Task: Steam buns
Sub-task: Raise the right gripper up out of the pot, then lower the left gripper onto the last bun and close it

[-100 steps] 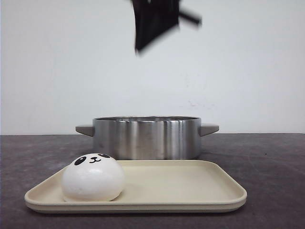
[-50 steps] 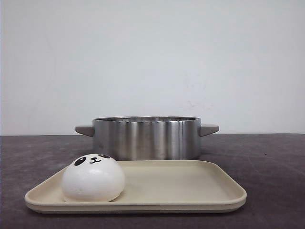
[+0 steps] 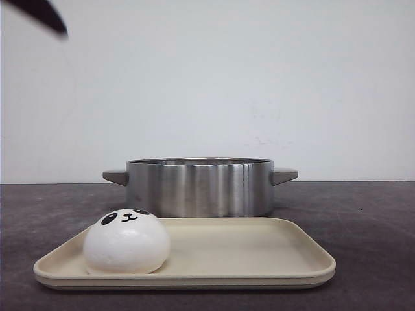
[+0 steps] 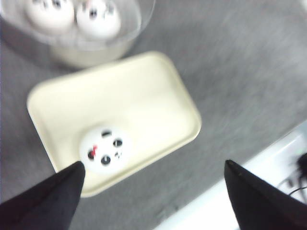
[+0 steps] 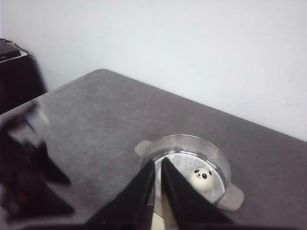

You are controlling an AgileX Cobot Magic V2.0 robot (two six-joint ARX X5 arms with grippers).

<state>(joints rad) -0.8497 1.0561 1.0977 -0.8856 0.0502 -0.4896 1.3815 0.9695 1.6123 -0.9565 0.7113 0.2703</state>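
Panda bun (image 3: 126, 240) at lower left of the front frame, on cream tray (image 3: 259, 256); further buns (image 4: 97, 18) inside steel pot (image 3: 199, 186) behind, on grey bench (image 3: 369, 214). Left gripper (image 4: 153, 191) above tray, jaws spread wide, empty. Right gripper (image 5: 158, 189) high over pot, jaws nearly closed, empty.

No readable text, labels, brands or numbers in any view; the buns (image 3: 127, 241) carry only printed panda faces; pot (image 3: 200, 187) and tray (image 3: 259, 249) are unmarked.
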